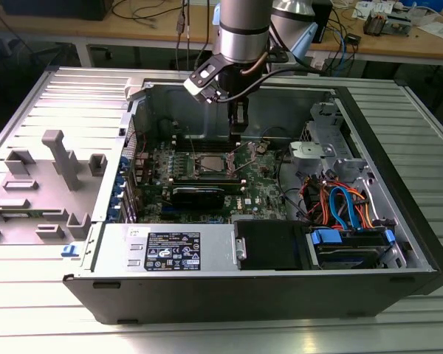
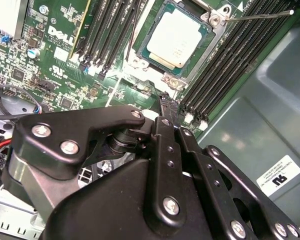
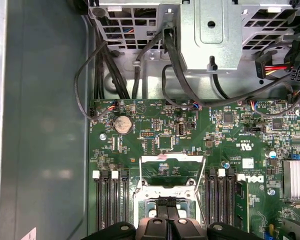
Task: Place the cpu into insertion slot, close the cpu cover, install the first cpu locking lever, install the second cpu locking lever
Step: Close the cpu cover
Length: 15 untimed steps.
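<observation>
Closest to us in the second wrist view is the gripper (image 2: 166,102), its black fingers drawn together with nothing visible between them. The tip hangs just beside the near corner of the insertion slot (image 2: 213,19). We read the first step as done: the cpu (image 2: 176,39) lies flat in the slot, dull silver top up, with its green edge showing all round.

What is left, as we judge it, is the cover and both levers. In the first wrist view the cpu cover (image 3: 190,158) looks to be tilted up at the far side of the socket rather than lying on the chip. One locking lever (image 2: 260,15) sticks out as a thin rod over the memory slots (image 2: 230,60), unlatched. We cannot make out the second lever for sure.

Around the socket, memory slots crowd both sides. Black cables (image 3: 140,65) hang from the drive cage (image 3: 210,30) on the far side. A long black card (image 1: 198,195) lies on the near side in the exterior view, and a finned heatsink (image 3: 296,180) stands well apart.
</observation>
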Each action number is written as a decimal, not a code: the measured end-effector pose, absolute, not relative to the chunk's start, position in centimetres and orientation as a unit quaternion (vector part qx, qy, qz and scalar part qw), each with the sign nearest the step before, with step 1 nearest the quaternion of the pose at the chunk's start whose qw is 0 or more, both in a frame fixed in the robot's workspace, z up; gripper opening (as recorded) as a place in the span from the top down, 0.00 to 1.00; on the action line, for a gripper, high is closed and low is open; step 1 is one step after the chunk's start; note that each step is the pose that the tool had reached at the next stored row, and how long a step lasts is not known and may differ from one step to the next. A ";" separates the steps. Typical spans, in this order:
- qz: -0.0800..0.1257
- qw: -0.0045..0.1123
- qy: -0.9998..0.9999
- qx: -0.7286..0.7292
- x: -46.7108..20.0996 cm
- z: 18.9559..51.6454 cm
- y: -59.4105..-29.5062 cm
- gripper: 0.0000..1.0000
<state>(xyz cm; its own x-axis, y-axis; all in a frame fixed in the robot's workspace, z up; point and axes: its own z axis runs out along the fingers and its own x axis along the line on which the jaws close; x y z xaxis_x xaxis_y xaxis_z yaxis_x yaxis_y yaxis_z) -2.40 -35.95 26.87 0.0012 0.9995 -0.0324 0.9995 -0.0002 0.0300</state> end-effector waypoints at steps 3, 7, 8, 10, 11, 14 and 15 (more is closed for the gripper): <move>-0.001 0.023 0.707 0.707 -2.4 26.9 -35.9 0.89; -0.002 0.023 0.707 0.707 -2.3 26.9 -35.8 0.89; -0.002 0.023 0.707 0.707 -2.3 26.9 -35.8 0.89; -0.002 0.024 0.707 0.707 -2.2 26.9 -35.7 0.89; -0.003 0.024 0.707 0.707 -2.2 26.9 -35.7 0.89; -0.004 0.025 0.707 0.707 -2.1 26.9 -35.5 0.89; -0.004 0.025 0.707 0.707 -2.0 26.9 -35.5 0.89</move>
<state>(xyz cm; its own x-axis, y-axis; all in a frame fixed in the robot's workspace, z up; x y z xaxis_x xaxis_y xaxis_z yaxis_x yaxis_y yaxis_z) -2.05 -35.47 26.87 0.0011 0.9991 -0.0414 0.9995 0.0001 0.0301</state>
